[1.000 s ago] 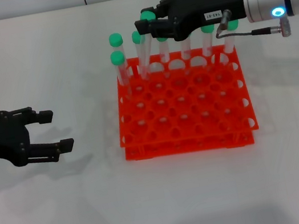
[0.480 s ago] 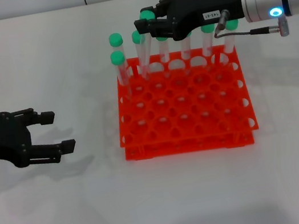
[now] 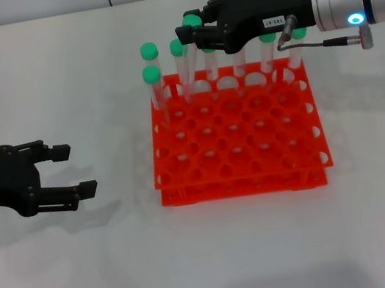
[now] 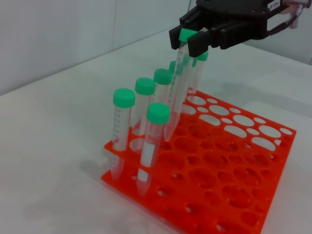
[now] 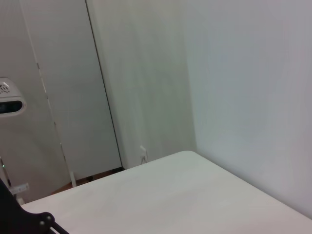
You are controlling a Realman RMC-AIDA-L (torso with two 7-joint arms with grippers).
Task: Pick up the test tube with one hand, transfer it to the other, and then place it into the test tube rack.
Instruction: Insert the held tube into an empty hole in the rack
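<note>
The right gripper (image 3: 188, 31) pinches the test tube (image 4: 176, 92) just under its green cap, holding it tilted over the far row of the test tube rack (image 3: 243, 180). The tube's tip appears to be just above the rack still, not in a hole, though neighbouring tubes make that hard to confirm. To seat it well, bring the tube upright first, then lower straight down — and release only once it bears on the rack's lower tier. The left gripper (image 3: 66, 170) rests low over the table, fingers spread and holding nothing — well apart from the rack.
</note>
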